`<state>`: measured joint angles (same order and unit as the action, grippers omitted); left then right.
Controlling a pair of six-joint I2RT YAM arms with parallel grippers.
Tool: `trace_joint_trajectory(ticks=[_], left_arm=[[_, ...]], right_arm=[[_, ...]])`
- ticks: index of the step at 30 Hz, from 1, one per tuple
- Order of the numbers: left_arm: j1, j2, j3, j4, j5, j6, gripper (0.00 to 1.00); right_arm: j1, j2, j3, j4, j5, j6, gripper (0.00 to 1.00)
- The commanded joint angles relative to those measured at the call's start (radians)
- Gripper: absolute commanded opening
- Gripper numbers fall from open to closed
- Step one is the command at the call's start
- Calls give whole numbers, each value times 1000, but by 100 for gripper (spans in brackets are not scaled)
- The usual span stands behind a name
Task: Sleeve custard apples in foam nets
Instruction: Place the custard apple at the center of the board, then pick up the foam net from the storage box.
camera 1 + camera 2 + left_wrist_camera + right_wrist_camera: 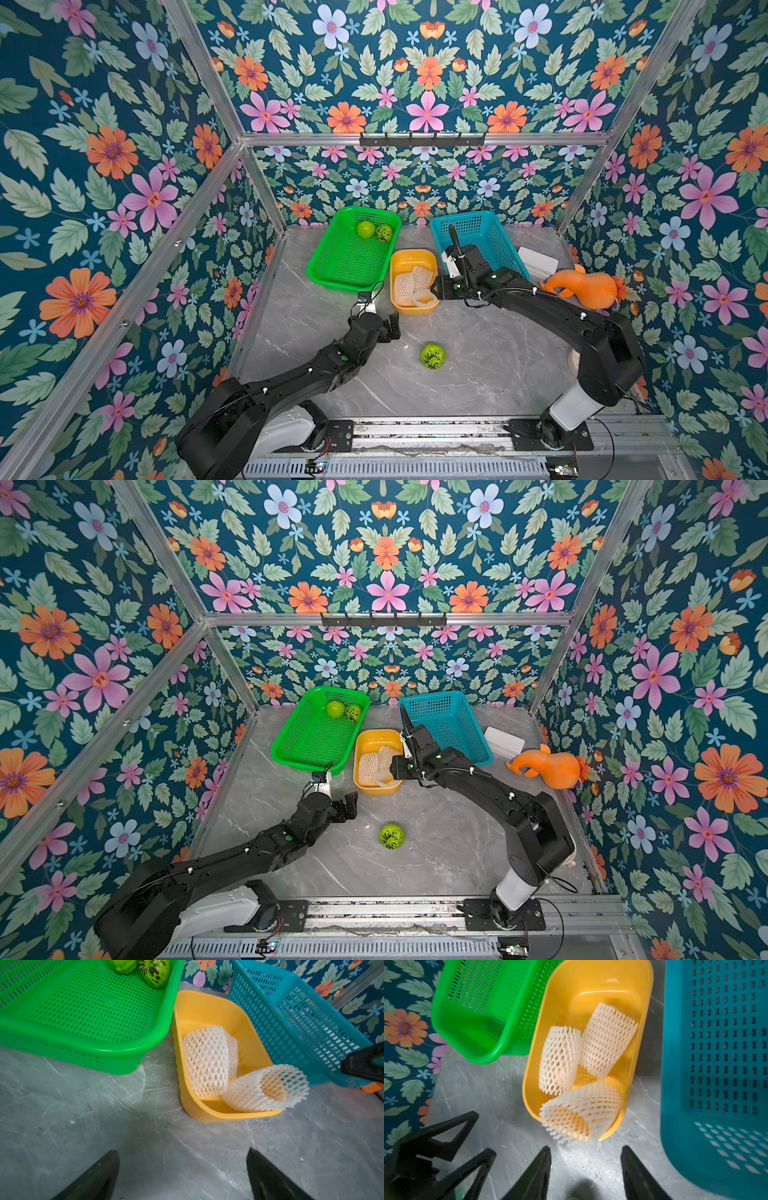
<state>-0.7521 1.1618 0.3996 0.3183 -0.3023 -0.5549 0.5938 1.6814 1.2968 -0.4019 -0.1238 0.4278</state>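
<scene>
One custard apple (432, 356) lies loose on the grey table, and two more (365, 229) (383, 233) sit in the far corner of the green basket (353, 266). Three white foam nets (559, 1059) (608, 1040) (580, 1111) lie in the yellow tub (529, 1076); the nearest one hangs over its rim. My right gripper (585, 1149) hovers just short of that net, open and empty. Near the tub's front left corner my left gripper (182, 1153) stands wide open over bare table.
A teal basket (478, 241) stands behind the right arm, just beside the yellow tub. Against the right wall are a white box (538, 262) and an orange gourd toy (586, 289). Patterned walls close in the table on three sides.
</scene>
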Motion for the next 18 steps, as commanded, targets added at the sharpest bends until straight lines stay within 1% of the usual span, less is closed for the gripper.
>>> trace_joint_trajectory(ticks=[1, 6, 8, 13, 18], left_arm=[[19, 20, -2, 86, 12, -14, 100], [38, 51, 6, 115, 35, 9, 100], [40, 66, 17, 114, 48, 25, 100], [46, 91, 31, 118, 57, 38, 100], [54, 99, 32, 131, 60, 32, 100]], right_arm=[[8, 59, 46, -78, 12, -31, 46], [14, 123, 88, -109, 33, -34, 44], [14, 141, 101, -111, 38, -32, 36], [17, 162, 142, -127, 31, -24, 0], [17, 121, 159, -150, 39, -26, 0]])
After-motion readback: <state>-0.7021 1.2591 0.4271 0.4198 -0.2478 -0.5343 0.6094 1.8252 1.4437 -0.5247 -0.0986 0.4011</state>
